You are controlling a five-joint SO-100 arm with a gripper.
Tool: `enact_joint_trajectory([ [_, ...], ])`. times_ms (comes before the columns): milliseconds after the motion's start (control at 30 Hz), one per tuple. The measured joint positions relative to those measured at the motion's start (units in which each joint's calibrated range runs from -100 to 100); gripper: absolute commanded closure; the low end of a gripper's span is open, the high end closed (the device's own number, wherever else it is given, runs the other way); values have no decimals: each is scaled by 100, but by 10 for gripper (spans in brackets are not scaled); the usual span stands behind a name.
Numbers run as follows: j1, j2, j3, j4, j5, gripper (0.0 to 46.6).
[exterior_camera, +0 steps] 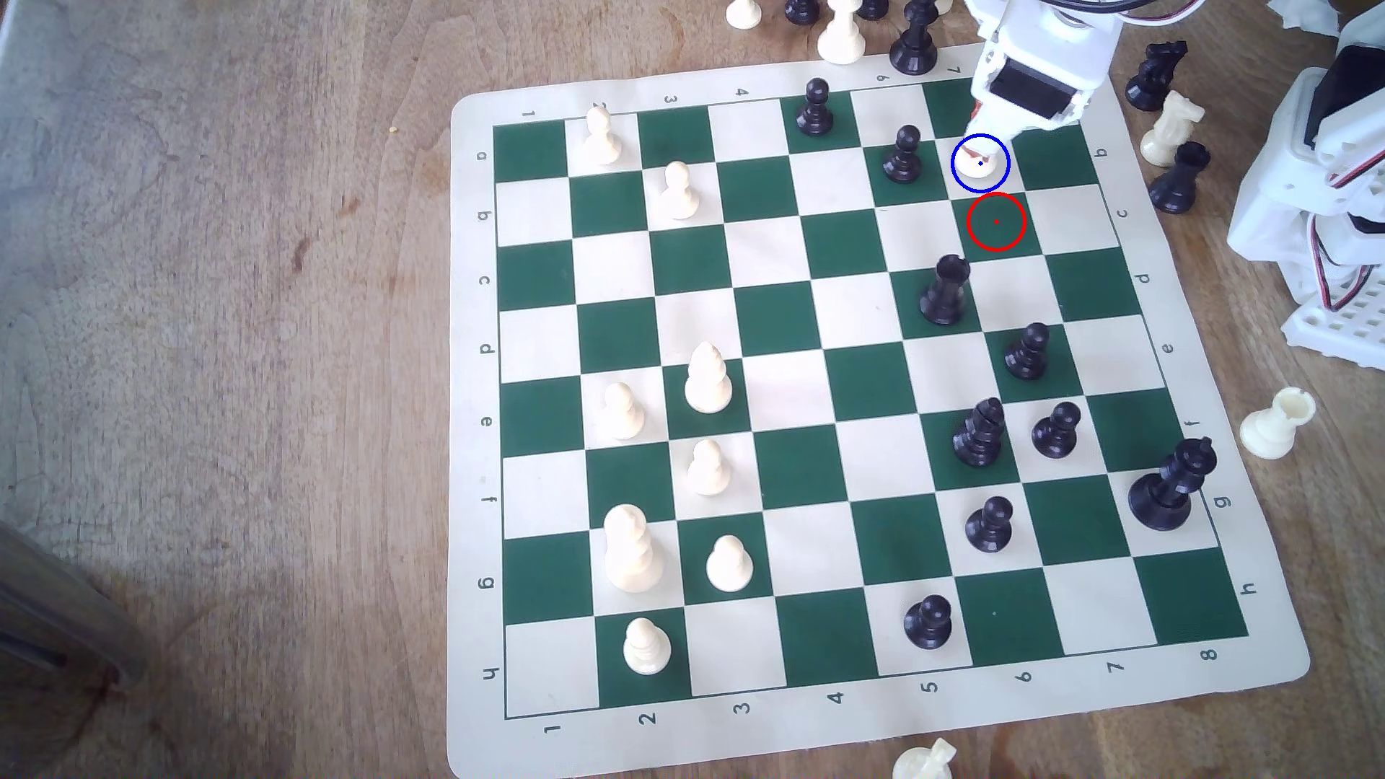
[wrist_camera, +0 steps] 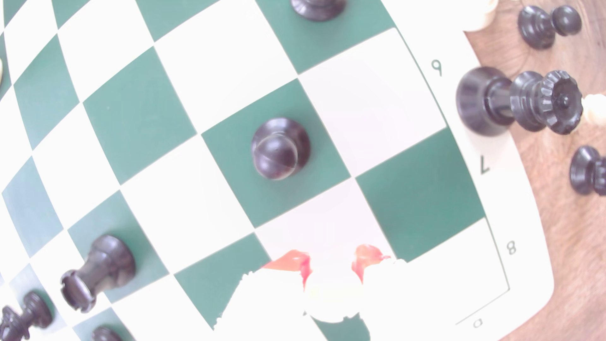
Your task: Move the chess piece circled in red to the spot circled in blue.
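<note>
The cream-white rook (exterior_camera: 982, 169) (wrist_camera: 333, 296) sits between my red-tipped fingers (wrist_camera: 295, 262), inside the blue ring on the cream square (exterior_camera: 964, 180) near the board's far right in the exterior view. My gripper (exterior_camera: 980, 153) (wrist_camera: 331, 262) comes down on it from above and is shut on the rook. Its top is washed out in the wrist view. I cannot tell whether its base touches the board. The red-ringed green square (exterior_camera: 996, 222), one square nearer, has no piece on it.
A black pawn (exterior_camera: 903, 153) (wrist_camera: 278, 149) stands one square to the exterior view's left of the rook. A black rook (exterior_camera: 946, 288) (wrist_camera: 95, 272) stands two squares nearer. Captured pieces, among them a black queen (exterior_camera: 914, 41), lie beyond the board's far edge. The arm's base (exterior_camera: 1319, 225) is at the right.
</note>
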Motion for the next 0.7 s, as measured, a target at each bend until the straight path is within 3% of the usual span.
enact_joint_trajectory([
  [33,0,0,0,0,0,350],
  [67,0,0,0,0,0,295],
  [167,0,8,90,0,15,247],
  [700,177,-469,371,-207,137,227],
])
